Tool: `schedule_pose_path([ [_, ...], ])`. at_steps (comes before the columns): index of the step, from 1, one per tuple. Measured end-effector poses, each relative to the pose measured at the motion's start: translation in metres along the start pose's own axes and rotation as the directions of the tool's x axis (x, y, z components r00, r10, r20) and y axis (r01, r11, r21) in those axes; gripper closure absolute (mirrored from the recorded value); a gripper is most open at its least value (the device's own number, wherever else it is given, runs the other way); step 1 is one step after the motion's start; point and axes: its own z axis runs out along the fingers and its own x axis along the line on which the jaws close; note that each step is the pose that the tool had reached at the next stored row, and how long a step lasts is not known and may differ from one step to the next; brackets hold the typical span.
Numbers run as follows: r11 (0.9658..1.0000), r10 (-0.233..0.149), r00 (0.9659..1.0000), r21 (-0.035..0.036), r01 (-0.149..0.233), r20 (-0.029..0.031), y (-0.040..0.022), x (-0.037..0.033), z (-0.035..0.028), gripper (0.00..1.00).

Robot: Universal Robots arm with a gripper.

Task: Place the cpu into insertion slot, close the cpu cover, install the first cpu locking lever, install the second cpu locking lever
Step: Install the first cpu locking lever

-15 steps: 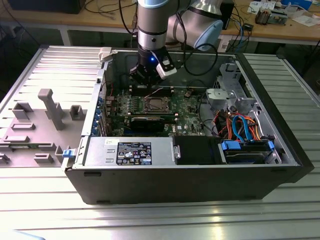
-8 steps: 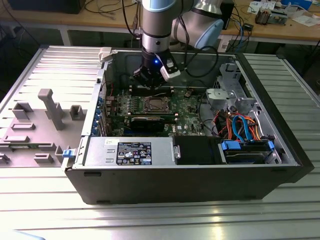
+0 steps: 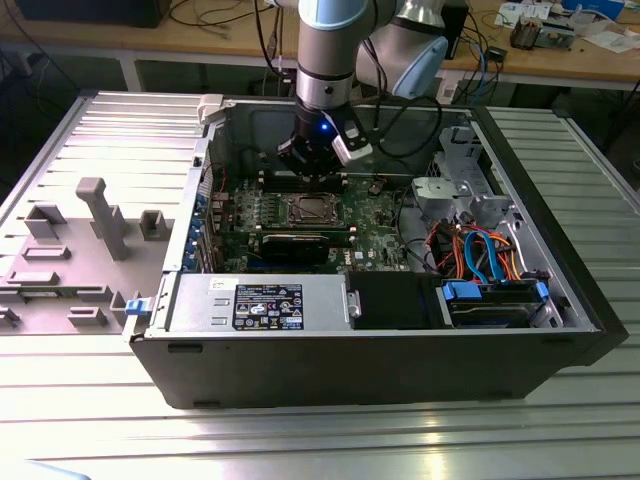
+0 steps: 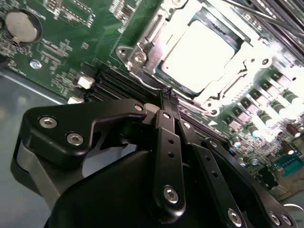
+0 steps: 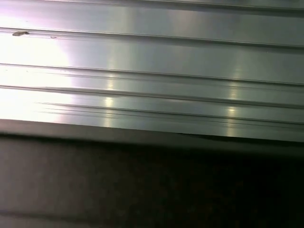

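In the exterior view, my gripper (image 3: 319,180) hangs inside the open computer case, just behind the cpu socket (image 3: 308,209) on the green board (image 3: 375,215). The second wrist view has the cpu (image 4: 199,52) lying flat in the socket, its silver top glaring. The cpu cover (image 4: 232,72) lies down around it as a silver frame. My gripper (image 4: 167,91) is shut, and its black fingers (image 4: 166,142) meet at the socket's near edge. Nothing shows between them. A thin metal rod (image 4: 256,12) runs along the socket's far side.
A round coin battery (image 4: 19,24) sits on the board away from the socket. The case holds a power supply (image 3: 270,300) at the front, a drive bay with blue parts (image 3: 495,300) and coloured cables (image 3: 480,250). A grey fixture (image 3: 100,215) stands outside on the ribbed table (image 5: 152,57).
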Motion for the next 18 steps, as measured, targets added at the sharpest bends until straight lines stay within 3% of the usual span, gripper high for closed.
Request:
schedule_pose_path([
  [9,0.9999,-0.012,0.9999,0.0003,0.012,-0.0012,0.0,-0.0141,0.0034,0.89],
  [14,0.9998,-0.022,0.9998,-0.0003,0.022,-0.0015,0.0034,-0.0146,0.0037,0.89],
  [18,0.9998,-0.022,0.9998,-0.0021,0.022,0.0003,0.0039,-0.0148,0.0005,0.89],
])
